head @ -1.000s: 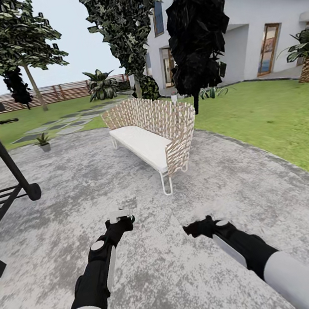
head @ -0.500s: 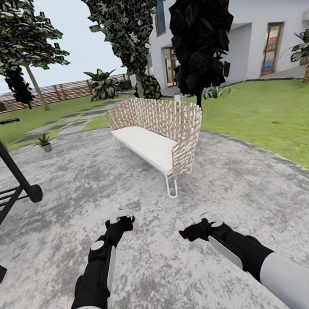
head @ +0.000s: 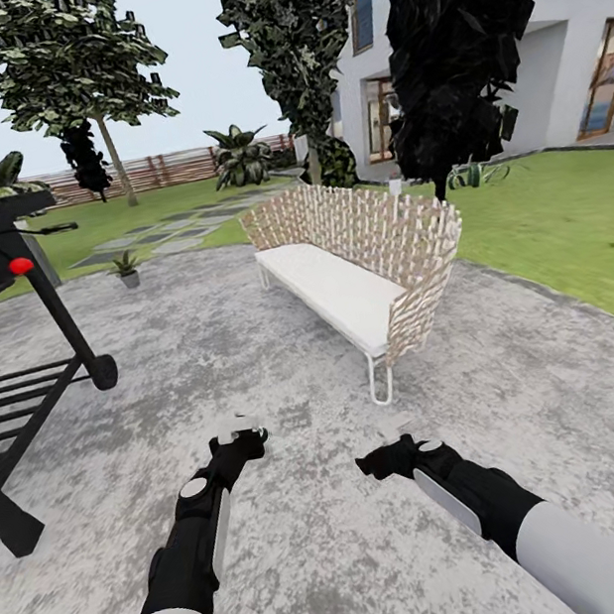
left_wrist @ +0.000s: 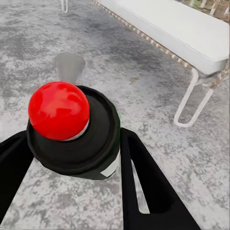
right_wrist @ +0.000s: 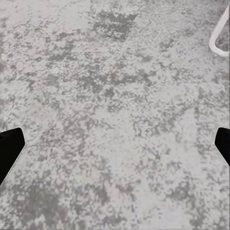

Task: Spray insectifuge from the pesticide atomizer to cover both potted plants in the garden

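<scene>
One potted plant (head: 127, 269) upper left, view swung toward it; left gripper (head: 238, 442) clamped on atomizer (left_wrist: 74, 132); right gripper (head: 379, 458) spread, empty

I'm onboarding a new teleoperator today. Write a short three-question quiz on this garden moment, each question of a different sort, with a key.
1. True or false: the left gripper is shut on the pesticide atomizer.
2. Multiple choice: the potted plant seen in the head view stands
A. on the wicker bench's cushion
B. at the far edge of the patio, near the stepping stones
C. between the two grippers
3. Fill in: the right gripper is ____, with bare patio between its fingers.

Key: 1 true; 2 B; 3 open. The wicker bench holds nothing on its white cushion.
</scene>
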